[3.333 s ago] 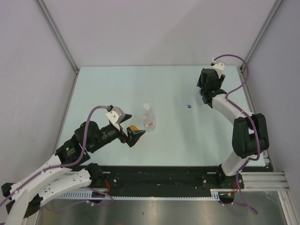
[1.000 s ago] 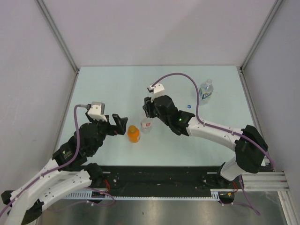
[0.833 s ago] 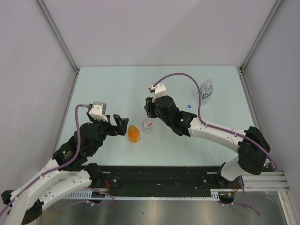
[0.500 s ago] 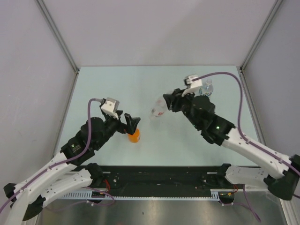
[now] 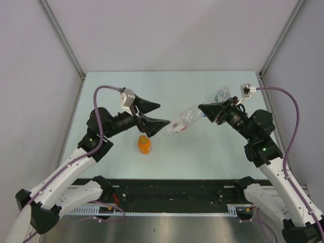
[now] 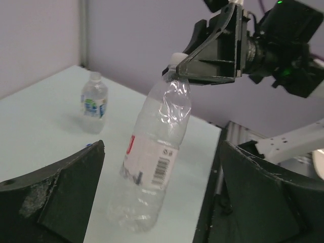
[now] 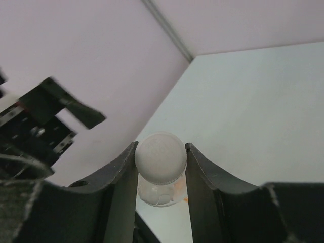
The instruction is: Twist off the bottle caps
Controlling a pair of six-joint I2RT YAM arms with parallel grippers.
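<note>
The right gripper (image 5: 204, 113) is clamped on the white cap (image 7: 160, 158) of the clear bottle with the red-and-white label (image 5: 181, 122). In the right wrist view the two dark fingers (image 7: 119, 174) press against the cap from either side. The bottle hangs from that grip at a slant and looks lifted clear of the table (image 5: 116, 88). Its neck points toward the right arm and its base toward the left arm. The left gripper (image 5: 164, 114) is spread wide, jaws well apart. From its own camera the bottle's base sits in the gap between the two fingers, with space showing on both sides, so it grasps nothing. The bottle's plastic is crumpled just below the neck, and the label with its barcode wraps the lower half. The orange bottle (image 5: 144, 144) stands upright on the table, near the front and just below the left gripper, apart from everything else. The bottle with the blue-and-white label (image 5: 221, 94) stands upright at the far right of the table, behind the right gripper. From here I cannot tell whether it has its cap on.
</note>
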